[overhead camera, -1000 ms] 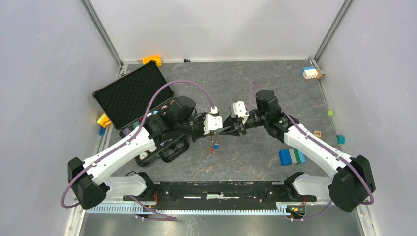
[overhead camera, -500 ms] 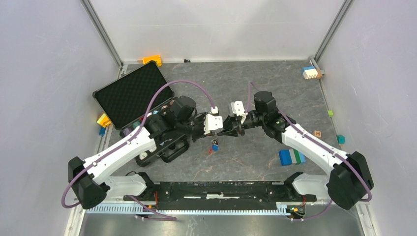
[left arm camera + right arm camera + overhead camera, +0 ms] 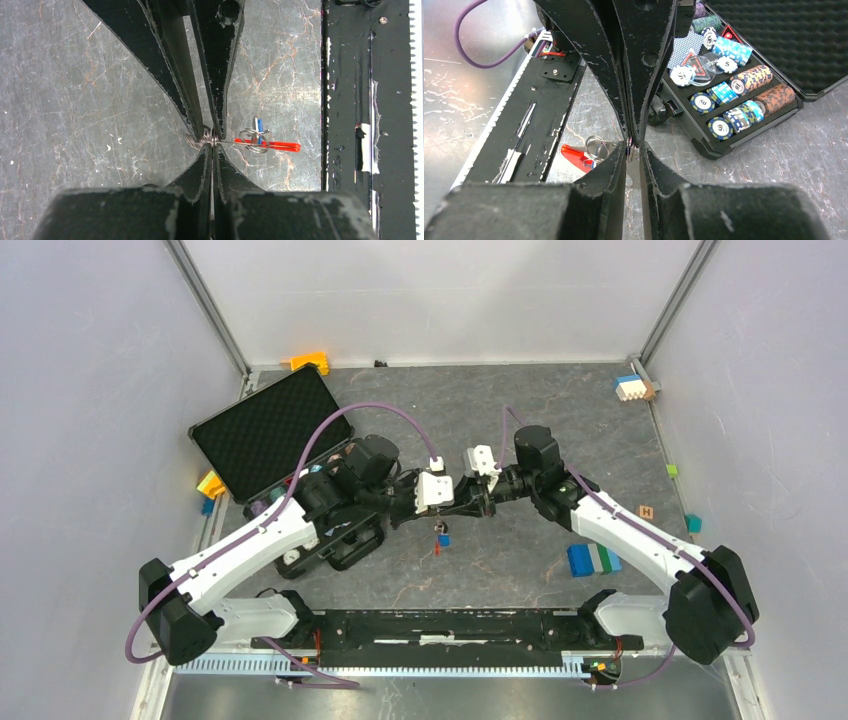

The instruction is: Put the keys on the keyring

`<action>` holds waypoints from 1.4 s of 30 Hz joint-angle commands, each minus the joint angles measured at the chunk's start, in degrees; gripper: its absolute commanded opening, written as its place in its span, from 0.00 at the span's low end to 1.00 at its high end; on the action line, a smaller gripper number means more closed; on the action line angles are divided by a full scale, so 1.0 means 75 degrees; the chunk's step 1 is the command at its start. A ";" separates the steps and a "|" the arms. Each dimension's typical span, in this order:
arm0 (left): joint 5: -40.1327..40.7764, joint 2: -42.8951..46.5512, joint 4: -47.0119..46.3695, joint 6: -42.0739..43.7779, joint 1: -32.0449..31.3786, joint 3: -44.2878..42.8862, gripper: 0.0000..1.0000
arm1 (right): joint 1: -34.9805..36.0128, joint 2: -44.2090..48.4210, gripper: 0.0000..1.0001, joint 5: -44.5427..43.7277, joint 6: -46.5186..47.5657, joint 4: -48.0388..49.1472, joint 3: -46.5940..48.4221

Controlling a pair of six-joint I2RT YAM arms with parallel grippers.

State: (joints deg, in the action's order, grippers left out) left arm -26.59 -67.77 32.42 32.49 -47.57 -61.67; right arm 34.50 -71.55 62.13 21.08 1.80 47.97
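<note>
The keyring [image 3: 252, 141], a thin wire whose small ring carries the blue-headed key [image 3: 257, 125] and the long red clip [image 3: 282, 146], hangs above mid-table [image 3: 500, 410]. Its wire end is pinched in the fully closed left gripper [image 3: 212, 150]. The right gripper [image 3: 633, 150] meets it tip to tip, jaws almost together; whether they pinch the wire cannot be told. Chips [image 3: 721, 127] in the open case [image 3: 724, 146] read "50", and a block [image 3: 646, 511] reads "H".

We list the left arm [image 3: 262, 532] and right arm [image 3: 612, 526]: white shells [image 3: 650, 545], black joints [image 3: 175, 622]. One purple cable [image 3: 330, 428] loops along each. White camera blocks [image 3: 436, 490] at the wrists. Left gripper [image 3: 212, 148] and right gripper [image 3: 633, 148]: black tapered fingers [image 3: 610, 167], edges chipped.
</note>
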 commanded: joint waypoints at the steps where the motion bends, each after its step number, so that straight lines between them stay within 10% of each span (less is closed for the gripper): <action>1: -0.0228 0.0011 -0.0456 -0.0091 0.0027 -0.0214 0.02 | 0.0034 -0.0083 0.20 0.0039 -0.0057 0.0287 -0.0044; 14: -0.0305 0.0187 -0.0815 -0.0218 0.0109 -0.0002 0.02 | 0.0051 -0.0029 0.00 -0.0036 -0.0057 0.0345 -0.0020; 23: -0.2968 0.0991 -0.3671 -0.2241 0.2099 0.1145 0.51 | -0.0009 0.0305 0.00 0.0319 -0.0866 0.0884 0.0325; 34: -0.4604 0.1185 -0.8392 -0.4583 0.2647 0.3085 0.52 | -0.0217 0.0428 0.00 0.0006 -0.3999 0.4297 -0.0475; 42: -0.4767 0.1409 -0.9109 -0.4781 0.2838 0.3467 0.52 | -0.0252 0.0441 0.00 -0.0134 -0.5102 0.5923 -0.0934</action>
State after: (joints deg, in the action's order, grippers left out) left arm -59.13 -59.00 -27.07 0.27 -26.72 -36.14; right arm 32.95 -69.43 62.24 -9.72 33.32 42.15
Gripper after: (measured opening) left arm 0.521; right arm 0.006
